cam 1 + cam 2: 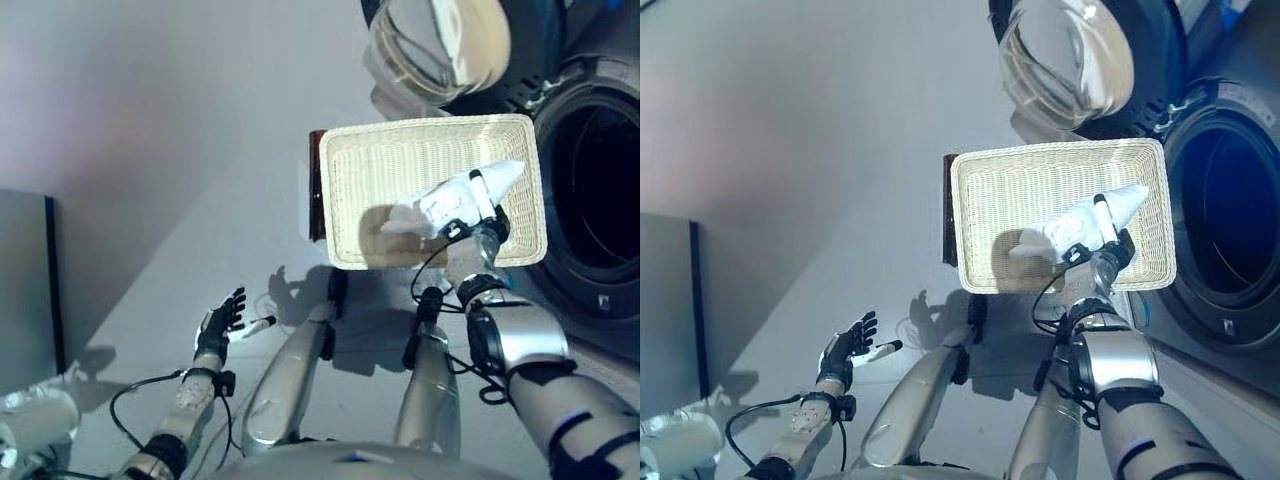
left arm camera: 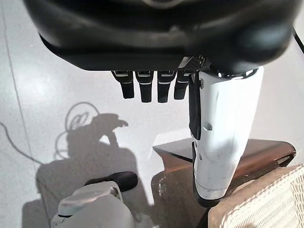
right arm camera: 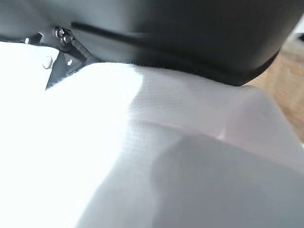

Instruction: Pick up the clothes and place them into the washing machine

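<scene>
While the right hand (image 1: pixel 478 222) hangs over the wicker basket (image 1: pixel 345 170), a white cloth (image 1: pixel 455 195) is bunched around it, held above the basket's floor; its wrist view is filled with white fabric, and the fingers look curled into it with the thumb laid along the top. The left hand (image 1: pixel 218 325) idles low at the robot's left side over the bare floor, fingers straight and relaxed, holding nothing. Just right of the basket stands the washer (image 1: pixel 600 180), its drum dark and open, the glass door (image 1: pixel 440 45) swung up and away behind the basket. The likely trouble: the grip seems to catch only part of the cloth, so a loose tail could drag on the basket rim or snag on the washer's opening and pull free during the swing across. The door may also crowd the arm if the path runs high. No brand, label or writing can be read anywhere.
</scene>
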Robot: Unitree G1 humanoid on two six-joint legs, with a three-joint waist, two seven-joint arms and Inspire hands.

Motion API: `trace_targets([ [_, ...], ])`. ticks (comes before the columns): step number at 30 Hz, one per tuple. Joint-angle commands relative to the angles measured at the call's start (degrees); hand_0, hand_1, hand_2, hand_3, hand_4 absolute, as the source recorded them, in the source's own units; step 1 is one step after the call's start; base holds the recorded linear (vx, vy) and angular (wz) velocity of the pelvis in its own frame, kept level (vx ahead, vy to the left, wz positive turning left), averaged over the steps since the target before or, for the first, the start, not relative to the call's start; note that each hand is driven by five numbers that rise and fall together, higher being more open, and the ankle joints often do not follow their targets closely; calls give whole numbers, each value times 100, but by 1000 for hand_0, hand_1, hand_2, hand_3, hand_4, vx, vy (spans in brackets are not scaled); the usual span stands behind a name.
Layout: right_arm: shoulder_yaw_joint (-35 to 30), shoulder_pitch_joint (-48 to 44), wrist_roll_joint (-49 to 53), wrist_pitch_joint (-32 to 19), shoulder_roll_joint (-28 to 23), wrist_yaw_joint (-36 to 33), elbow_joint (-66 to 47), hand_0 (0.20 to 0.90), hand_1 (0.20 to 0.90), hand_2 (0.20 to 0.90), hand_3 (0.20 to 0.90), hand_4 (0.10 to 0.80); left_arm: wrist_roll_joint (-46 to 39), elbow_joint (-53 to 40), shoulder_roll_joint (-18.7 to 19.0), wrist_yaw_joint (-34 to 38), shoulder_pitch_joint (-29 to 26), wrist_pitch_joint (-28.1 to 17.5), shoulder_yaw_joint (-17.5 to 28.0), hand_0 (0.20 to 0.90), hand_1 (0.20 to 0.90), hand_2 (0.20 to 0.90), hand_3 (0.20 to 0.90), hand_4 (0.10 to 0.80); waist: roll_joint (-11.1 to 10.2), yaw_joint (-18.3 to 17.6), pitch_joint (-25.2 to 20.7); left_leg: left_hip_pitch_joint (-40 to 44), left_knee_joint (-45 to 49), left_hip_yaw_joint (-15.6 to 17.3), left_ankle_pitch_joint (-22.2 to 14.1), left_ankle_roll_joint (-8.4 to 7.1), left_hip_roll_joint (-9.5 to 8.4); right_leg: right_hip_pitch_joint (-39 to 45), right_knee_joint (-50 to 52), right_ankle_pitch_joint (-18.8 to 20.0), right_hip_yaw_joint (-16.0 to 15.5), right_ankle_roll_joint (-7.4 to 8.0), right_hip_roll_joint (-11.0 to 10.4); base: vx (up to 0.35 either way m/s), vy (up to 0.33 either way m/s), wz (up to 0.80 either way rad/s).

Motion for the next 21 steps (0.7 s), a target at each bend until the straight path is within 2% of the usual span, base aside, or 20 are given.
trace_targets([
  [1, -165, 104, 423, -726, -101, 439, -756, 200, 200, 200, 200, 300, -196, 182, -59, -40, 207, -223, 4, 900, 900, 900, 900, 800, 232, 16, -247, -246, -65, -62, -139, -329, 64, 250, -342, -287, -227, -285, 261, 49, 38, -21],
  [6, -665, 197, 863, -1115, 18, 420, -933, 200, 200, 200, 200, 300, -189, 351, -269, -95, 283, -219, -229, 900, 900, 900, 900, 800, 422, -55, -392, -139, -135, 29, -157, -311, 65, 260, -368, -292, -71, -280, 300, 49, 37, -16],
  [12, -1124, -34, 920, -1482, -229, 36, -938, 200, 200, 200, 200, 300, -120, 410, -410, -53, 339, -227, -473, 900, 900, 900, 900, 800, 687, -101, -542, -46, -197, 71, -190, -307, 49, 236, -337, -351, 63, -295, 325, 47, 25, -11],
  [16, -1302, -284, 831, -1604, -583, -212, -1024, 200, 200, 200, 200, 300, -133, 356, -460, -65, 374, -224, -571, 900, 900, 900, 900, 800, 872, -90, -639, 22, -238, 91, -219, -317, 15, 237, -310, -404, 134, -295, 302, 51, 20, -11],
  [21, -1158, -1013, 395, -1689, -1385, -667, -1135, 200, 200, 200, 200, 300, -221, 293, -406, -86, 406, -228, -575, 900, 900, 900, 900, 800, 1085, 7, -749, 19, -249, 136, -266, -307, -39, 130, -267, -429, 284, -284, 307, 46, 26, -14],
])
